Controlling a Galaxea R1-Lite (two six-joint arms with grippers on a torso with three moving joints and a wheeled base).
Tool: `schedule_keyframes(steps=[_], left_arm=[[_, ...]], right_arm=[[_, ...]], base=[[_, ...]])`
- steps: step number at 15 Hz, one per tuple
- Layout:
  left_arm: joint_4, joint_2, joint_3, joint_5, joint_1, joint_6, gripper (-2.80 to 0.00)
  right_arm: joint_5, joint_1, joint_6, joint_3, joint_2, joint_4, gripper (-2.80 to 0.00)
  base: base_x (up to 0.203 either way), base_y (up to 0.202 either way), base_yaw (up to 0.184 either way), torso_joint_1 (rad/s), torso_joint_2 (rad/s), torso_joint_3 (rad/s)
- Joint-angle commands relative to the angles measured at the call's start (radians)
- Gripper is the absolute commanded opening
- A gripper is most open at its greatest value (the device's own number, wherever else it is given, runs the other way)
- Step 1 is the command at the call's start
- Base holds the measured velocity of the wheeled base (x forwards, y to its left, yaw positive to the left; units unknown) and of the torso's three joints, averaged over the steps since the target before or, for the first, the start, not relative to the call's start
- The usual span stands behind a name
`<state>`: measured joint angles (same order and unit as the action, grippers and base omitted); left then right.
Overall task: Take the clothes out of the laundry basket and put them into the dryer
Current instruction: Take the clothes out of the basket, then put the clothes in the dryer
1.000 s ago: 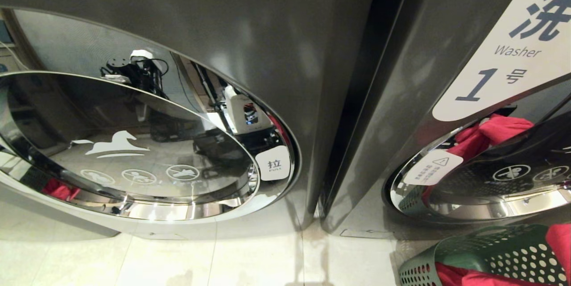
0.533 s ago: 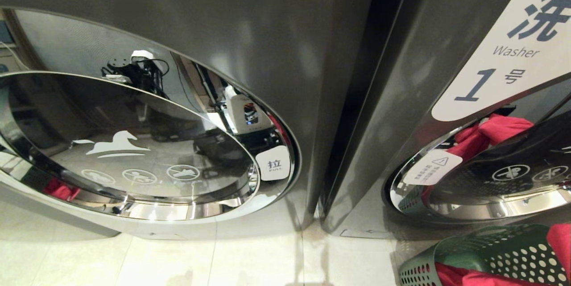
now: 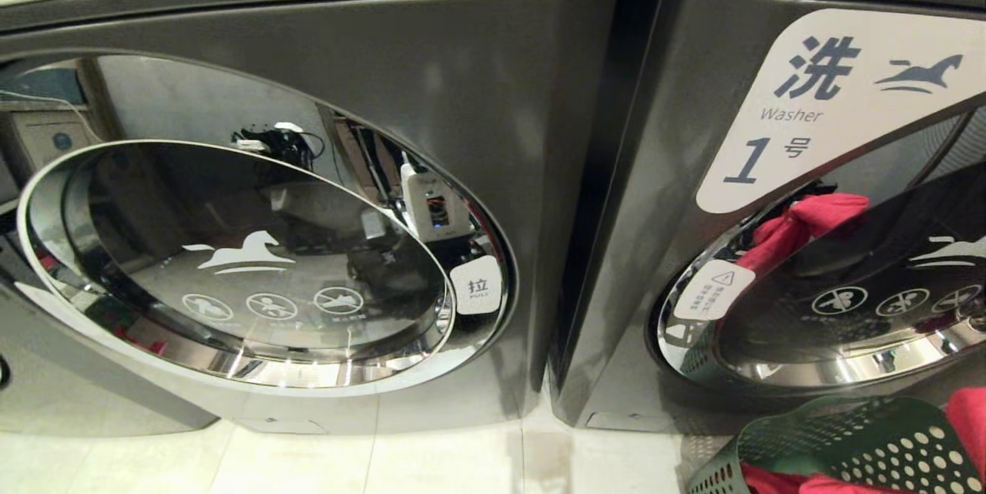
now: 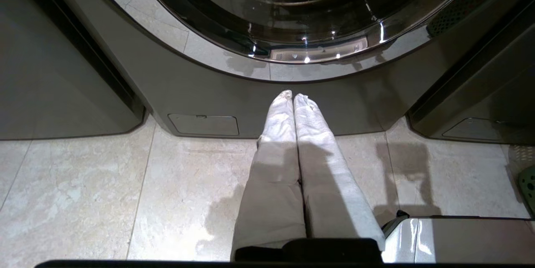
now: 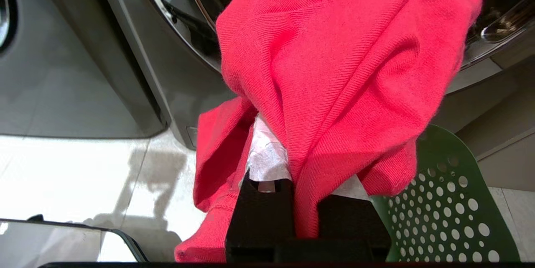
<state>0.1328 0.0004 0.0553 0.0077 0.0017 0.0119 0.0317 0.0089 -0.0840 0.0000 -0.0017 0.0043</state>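
Observation:
The dryer (image 3: 493,101) is the dark grey machine on the left of the head view, and its chrome-rimmed round door (image 3: 254,270) is closed. At the lower right stands the dark green laundry basket (image 3: 855,440) with red clothes (image 3: 972,417) inside. In the right wrist view my right gripper (image 5: 305,167) is shut on a red knitted garment (image 5: 342,63), which drapes over its white-wrapped fingers (image 5: 265,159) beside the basket (image 5: 451,209). My left gripper (image 4: 292,97) is shut and empty, low over the floor and pointing at the machine's base (image 4: 200,92).
A similar grey machine labelled "Washer 1" (image 3: 778,147) stands to the right of the dryer, and its door mirrors the red garment. Pale floor tiles (image 3: 431,463) run along the front of both. My white base (image 4: 455,238) shows beside the left gripper.
The whole head view has tilted up, so the machines' top panels now show. Nothing in the scene itself has visibly moved.

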Motion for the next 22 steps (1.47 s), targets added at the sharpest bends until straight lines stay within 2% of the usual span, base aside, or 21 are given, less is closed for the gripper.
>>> schedule_keyframes(steps=[1,14,22], left_arm=[[0.001,0.000,0.000,0.002,0.000,0.000,-2.80],[0.001,0.000,0.000,0.000,0.001,-0.001,-2.80],[0.001,0.000,0.000,0.002,0.000,0.000,-2.80]], right_arm=[[0.001,0.000,0.000,0.000,0.003,0.000,-2.80],[0.001,0.000,0.003,0.000,0.002,-0.001,-2.80],[0.002,0.000,0.003,0.000,0.002,-0.001,-2.80]], base=[[0.000,0.000,0.000,-0.001,0.00,0.208],[0.000,0.000,0.000,0.001,0.00,0.201],[0.000,0.000,0.000,0.002,0.00,0.028]])
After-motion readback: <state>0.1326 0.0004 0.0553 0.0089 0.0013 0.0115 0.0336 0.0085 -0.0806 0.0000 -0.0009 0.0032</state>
